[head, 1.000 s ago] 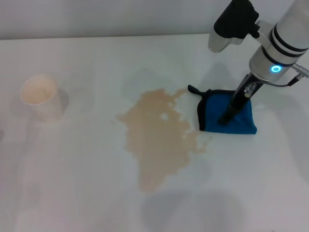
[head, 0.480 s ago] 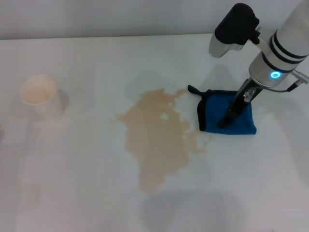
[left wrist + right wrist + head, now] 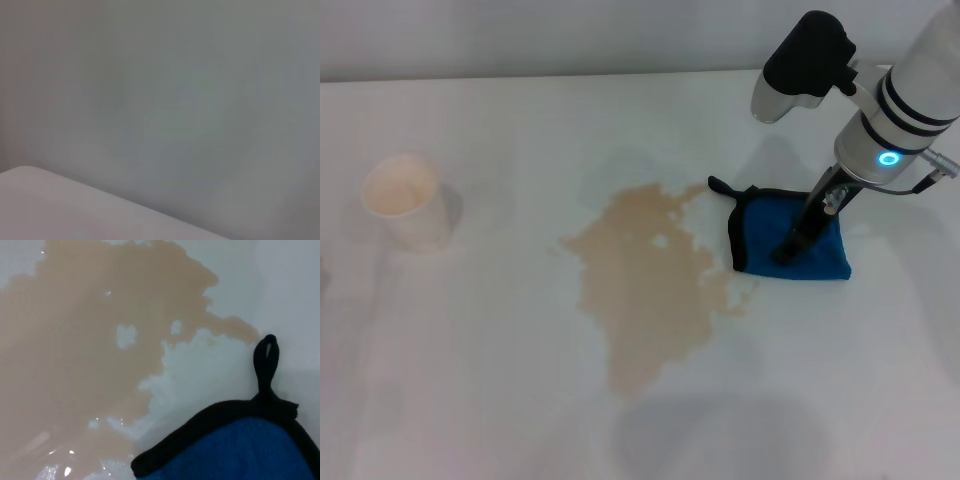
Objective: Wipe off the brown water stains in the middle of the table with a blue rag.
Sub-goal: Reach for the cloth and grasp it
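Head view: right jaws (image 3: 790,247) are lowered onto the rag (image 3: 790,240) — state unclear — stain (image 3: 645,290) beside them remaining unwiped.

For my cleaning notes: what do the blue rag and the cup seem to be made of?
The blue rag looks like soft matte cloth, probably microfibre, with black stitched edging and a loop. The cup looks like thin white paper, matte; it could be plastic.
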Action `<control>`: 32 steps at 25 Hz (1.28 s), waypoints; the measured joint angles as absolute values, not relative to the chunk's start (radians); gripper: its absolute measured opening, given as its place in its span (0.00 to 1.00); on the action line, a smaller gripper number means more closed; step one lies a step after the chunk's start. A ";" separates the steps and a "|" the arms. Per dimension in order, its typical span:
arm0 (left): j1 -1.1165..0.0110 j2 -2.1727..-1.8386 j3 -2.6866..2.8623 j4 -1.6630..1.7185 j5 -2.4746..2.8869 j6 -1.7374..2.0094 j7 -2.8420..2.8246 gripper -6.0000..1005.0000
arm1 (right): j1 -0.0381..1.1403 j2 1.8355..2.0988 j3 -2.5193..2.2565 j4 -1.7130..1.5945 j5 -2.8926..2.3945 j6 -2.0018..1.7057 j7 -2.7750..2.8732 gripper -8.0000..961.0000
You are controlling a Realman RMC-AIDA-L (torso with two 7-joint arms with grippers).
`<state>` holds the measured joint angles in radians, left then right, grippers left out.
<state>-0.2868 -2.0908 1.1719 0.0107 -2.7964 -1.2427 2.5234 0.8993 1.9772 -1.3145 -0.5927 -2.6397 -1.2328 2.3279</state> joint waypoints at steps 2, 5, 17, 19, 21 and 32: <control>-0.286 -2.091 1.172 0.011 -2.796 -1.243 2.523 0.89 | 0.899 1.977 -1.315 -0.593 -2.640 -1.233 2.329 0.71; -0.285 -2.091 1.172 0.011 -2.796 -1.243 2.523 0.89 | 0.899 1.977 -1.314 -0.592 -2.639 -1.233 2.330 0.67; -0.284 -2.091 1.172 0.011 -2.796 -1.242 2.523 0.89 | 0.895 1.976 -1.313 -0.589 -2.640 -1.241 2.332 0.54; -0.283 -2.091 1.172 0.011 -2.796 -1.243 2.523 0.89 | 0.896 1.976 -1.313 -0.588 -2.641 -1.244 2.332 0.51; -0.282 -2.092 1.172 0.011 -2.796 -1.242 2.522 0.89 | 0.897 1.975 -1.313 -0.588 -2.646 -1.254 2.332 0.47; -0.279 -2.094 1.174 0.011 -2.796 -1.245 2.520 0.89 | 0.897 1.973 -1.313 -0.594 -2.651 -1.268 2.331 0.27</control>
